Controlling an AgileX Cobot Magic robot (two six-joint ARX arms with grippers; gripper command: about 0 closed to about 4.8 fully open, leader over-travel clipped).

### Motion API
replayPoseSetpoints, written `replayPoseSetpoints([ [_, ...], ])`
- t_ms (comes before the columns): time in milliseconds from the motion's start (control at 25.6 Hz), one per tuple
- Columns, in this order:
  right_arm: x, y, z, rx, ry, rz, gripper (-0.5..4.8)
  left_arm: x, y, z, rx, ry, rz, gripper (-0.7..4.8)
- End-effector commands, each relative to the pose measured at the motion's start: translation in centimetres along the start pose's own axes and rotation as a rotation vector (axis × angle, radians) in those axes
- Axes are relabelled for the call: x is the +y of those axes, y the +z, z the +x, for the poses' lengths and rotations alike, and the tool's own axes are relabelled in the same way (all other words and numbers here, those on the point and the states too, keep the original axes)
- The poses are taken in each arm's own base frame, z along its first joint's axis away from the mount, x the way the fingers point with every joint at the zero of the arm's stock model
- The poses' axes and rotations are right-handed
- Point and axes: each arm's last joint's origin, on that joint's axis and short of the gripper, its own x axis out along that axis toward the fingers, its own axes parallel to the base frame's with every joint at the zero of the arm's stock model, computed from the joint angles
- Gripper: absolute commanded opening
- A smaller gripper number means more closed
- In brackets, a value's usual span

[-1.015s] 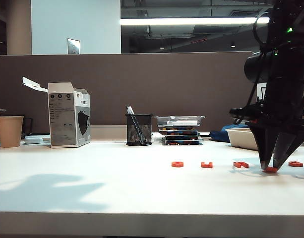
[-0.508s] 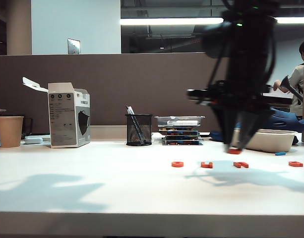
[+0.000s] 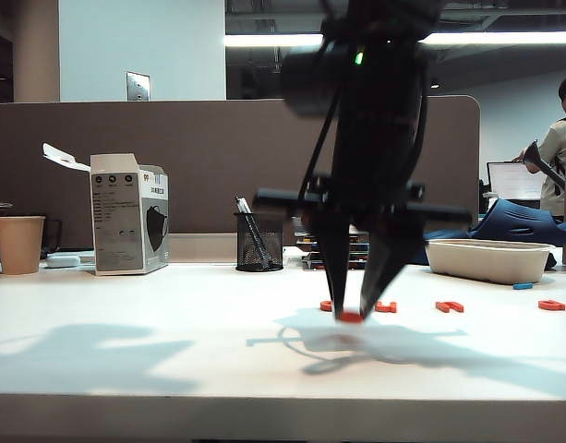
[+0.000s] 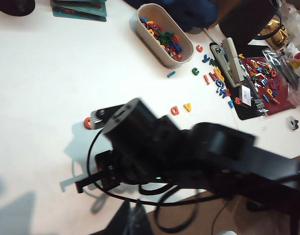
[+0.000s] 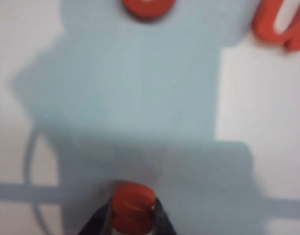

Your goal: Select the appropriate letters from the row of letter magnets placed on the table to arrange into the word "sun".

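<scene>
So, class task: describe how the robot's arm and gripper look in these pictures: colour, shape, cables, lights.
The right arm is matt black and bulky, with thin black cables looping along it and a small green light near its top. The right gripper has two long black fingers tapering to points. Only the tips of the left gripper are in view.

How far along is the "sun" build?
Nothing is laid out as a word yet. In hand: the right pincer grips an orange-red letter, apparently the S, low over the table in front of the row. Left: set it down, then fetch the U and N. The left pincer is out of the exterior view.
</scene>
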Motion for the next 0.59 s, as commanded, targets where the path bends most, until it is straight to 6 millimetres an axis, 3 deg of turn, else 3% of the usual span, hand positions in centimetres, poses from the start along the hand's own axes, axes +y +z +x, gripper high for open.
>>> replayPoseSetpoints([
  [39, 0.1, -0.1, 1.0, 0.021, -0.023, 0.014, 0.89, 0.0, 0.1, -0.2, -0.01, -0.005, 0.002, -0.05],
  [195, 0.1, -0.3, 2.1, 0.053, -0.041, 0.013, 0.89, 0.0, 0.1, -0.1, -0.009, -0.004, 0.003, -0.05],
  [586, 0.0, -0.3, 2.2, 0.063, -0.043, 0.014, 0.9, 0.0, 0.1, -0.1, -0.009, -0.004, 0.003, -0.05],
])
